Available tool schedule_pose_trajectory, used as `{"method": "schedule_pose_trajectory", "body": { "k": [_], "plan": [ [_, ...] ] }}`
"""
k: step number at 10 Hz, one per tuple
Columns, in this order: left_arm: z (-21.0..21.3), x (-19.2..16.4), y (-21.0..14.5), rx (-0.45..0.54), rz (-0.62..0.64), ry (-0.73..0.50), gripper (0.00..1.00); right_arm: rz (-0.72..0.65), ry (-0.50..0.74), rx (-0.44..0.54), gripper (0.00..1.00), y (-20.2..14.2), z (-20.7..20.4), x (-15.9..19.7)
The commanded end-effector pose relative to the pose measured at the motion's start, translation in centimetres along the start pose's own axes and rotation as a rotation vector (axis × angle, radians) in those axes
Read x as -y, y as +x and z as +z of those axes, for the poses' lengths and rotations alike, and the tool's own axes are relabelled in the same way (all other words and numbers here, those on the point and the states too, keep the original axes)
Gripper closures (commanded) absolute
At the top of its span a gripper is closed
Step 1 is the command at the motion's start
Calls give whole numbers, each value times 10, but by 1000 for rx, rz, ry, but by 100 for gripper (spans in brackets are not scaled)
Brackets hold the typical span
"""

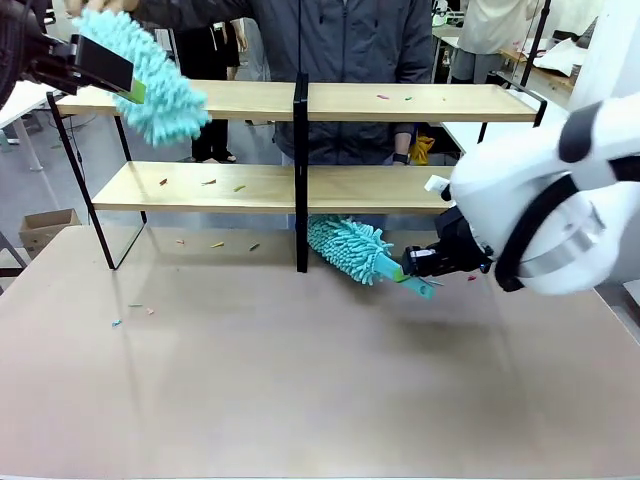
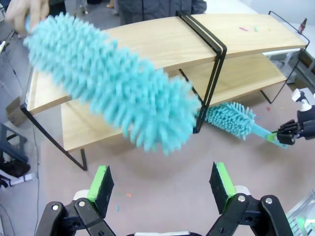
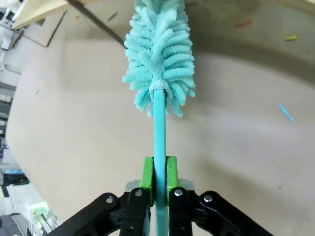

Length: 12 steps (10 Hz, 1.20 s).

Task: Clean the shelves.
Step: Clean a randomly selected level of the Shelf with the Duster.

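Note:
The shelves (image 1: 400,102) are two light wooden boards on a black frame with a central upright (image 1: 300,170). Small coloured scraps (image 1: 208,182) lie on both boards. My right gripper (image 1: 425,262) is shut on the handle of a teal fluffy duster (image 3: 160,54). That duster's head (image 1: 348,247) lies on the table under the lower board, beside the upright. A second teal duster (image 2: 113,83) hangs over the top board's left end, held by a person's hand (image 2: 24,14). My left gripper (image 2: 161,184) is open just short of it, with nothing between its pads.
A person in a grey jacket (image 1: 340,50) stands behind the shelves. More scraps (image 1: 130,312) lie on the beige table (image 1: 300,400) at the left front and under the lower board. A cardboard box (image 1: 45,228) sits on the floor at the left.

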<state>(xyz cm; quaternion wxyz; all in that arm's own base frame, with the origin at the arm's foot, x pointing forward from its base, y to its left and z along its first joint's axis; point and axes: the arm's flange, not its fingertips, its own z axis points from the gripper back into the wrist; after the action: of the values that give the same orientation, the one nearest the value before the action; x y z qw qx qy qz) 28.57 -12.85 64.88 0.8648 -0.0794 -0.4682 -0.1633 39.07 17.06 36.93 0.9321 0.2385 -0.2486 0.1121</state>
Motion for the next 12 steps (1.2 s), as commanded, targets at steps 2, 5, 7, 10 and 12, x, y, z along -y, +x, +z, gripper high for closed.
{"method": "schedule_pose_trajectory", "body": {
  "k": [2, 5, 7, 10, 12],
  "plan": [
    [0, -1, 0, 6, 3, -4, 0, -21, -42, -6, 87, -1, -33, 12],
    [0, -1, 0, 6, 3, -4, 0, -205, -217, -9, 87, -13, -2, 17],
    [0, -1, 0, 6, 3, -4, 0, -275, -302, -85, 87, -37, 16, 10],
    [0, -1, 0, 6, 3, -4, 0, -391, -375, -54, 87, -64, 70, 13],
    [0, -1, 0, 6, 3, -4, 0, -419, -365, 21, 87, -72, 106, 18]
  ]
}}
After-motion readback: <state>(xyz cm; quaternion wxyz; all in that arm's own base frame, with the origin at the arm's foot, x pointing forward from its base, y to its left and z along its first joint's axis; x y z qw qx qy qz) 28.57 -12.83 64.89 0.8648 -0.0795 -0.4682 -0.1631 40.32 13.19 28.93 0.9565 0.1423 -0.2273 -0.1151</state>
